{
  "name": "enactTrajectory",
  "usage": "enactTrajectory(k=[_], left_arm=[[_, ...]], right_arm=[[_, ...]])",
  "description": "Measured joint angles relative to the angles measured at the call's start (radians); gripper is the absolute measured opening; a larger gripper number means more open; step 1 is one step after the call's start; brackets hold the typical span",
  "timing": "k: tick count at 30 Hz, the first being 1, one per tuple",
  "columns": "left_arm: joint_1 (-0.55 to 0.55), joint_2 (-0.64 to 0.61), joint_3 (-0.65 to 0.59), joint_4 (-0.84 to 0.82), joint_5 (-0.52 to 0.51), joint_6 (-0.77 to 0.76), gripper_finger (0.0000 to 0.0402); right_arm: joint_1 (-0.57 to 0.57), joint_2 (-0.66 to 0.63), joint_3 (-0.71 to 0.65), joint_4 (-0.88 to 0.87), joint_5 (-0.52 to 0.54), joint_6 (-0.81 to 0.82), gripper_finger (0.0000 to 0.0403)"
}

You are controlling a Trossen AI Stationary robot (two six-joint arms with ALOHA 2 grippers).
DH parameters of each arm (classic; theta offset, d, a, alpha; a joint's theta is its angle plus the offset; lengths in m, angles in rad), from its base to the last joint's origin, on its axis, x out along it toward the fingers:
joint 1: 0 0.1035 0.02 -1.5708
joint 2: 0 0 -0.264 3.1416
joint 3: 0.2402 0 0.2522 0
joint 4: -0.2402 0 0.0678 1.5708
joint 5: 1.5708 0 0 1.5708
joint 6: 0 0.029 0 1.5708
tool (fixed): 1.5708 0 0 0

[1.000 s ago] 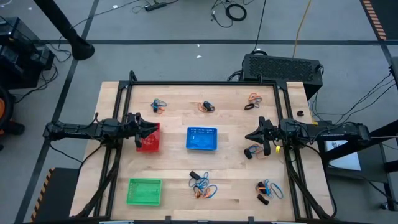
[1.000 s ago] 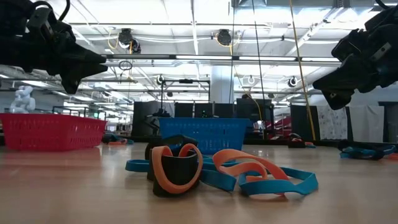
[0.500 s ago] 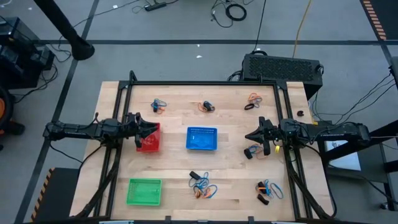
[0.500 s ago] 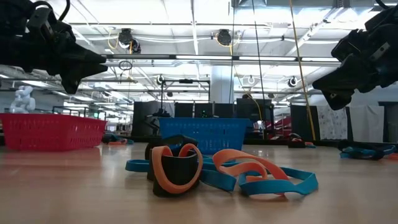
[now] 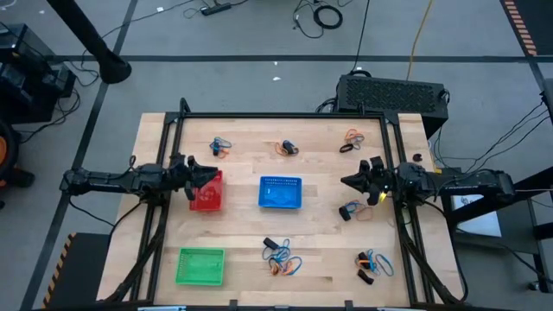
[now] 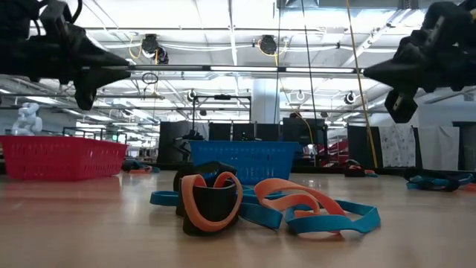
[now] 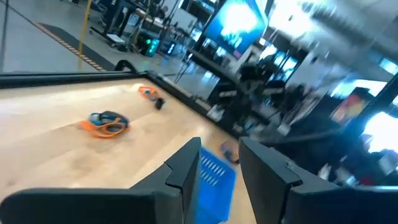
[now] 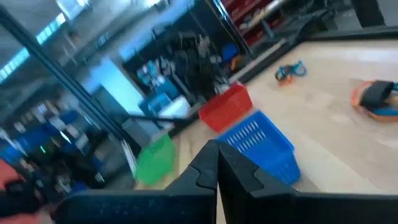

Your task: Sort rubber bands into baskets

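Rubber bands point(image 5: 282, 257) lie scattered in small clumps all over the counter point(image 5: 320, 220), none in a basket that I can see: three clumps along the far side, two near the front edge, one just beside the right tool point(image 5: 350, 181). That right tool is clenched tight with nothing in it and hangs above the counter, and the closest clump point(image 5: 354, 210) sits just toward the front edge from its tip, so the right arm looks best placed for the next pick. The left tool point(image 5: 206, 173) hovers over the red basket point(image 5: 208, 199), fingers point(image 7: 186, 165) partly apart, nothing visible between them. The blue basket point(image 5: 281, 193) sits mid-counter between the arms, the green basket point(image 5: 200, 265) at the front left corner.
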Motion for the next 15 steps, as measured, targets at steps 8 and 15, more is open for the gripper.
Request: enactTrajectory(k=[8, 15], left_arm=[[0.0, 0.0, 0.0, 0.046, -0.03, -0.114, 0.0115], [0.0, 0.003, 0.0, 0.054, -0.005, -0.306, 0.0115]], right_arm=[[0.039, 0.111, 0.058, 0.093, 0.015, -0.033, 0.0], [0.089, 0.293, 0.197, 0.095, 0.005, -0.216, 0.0]])
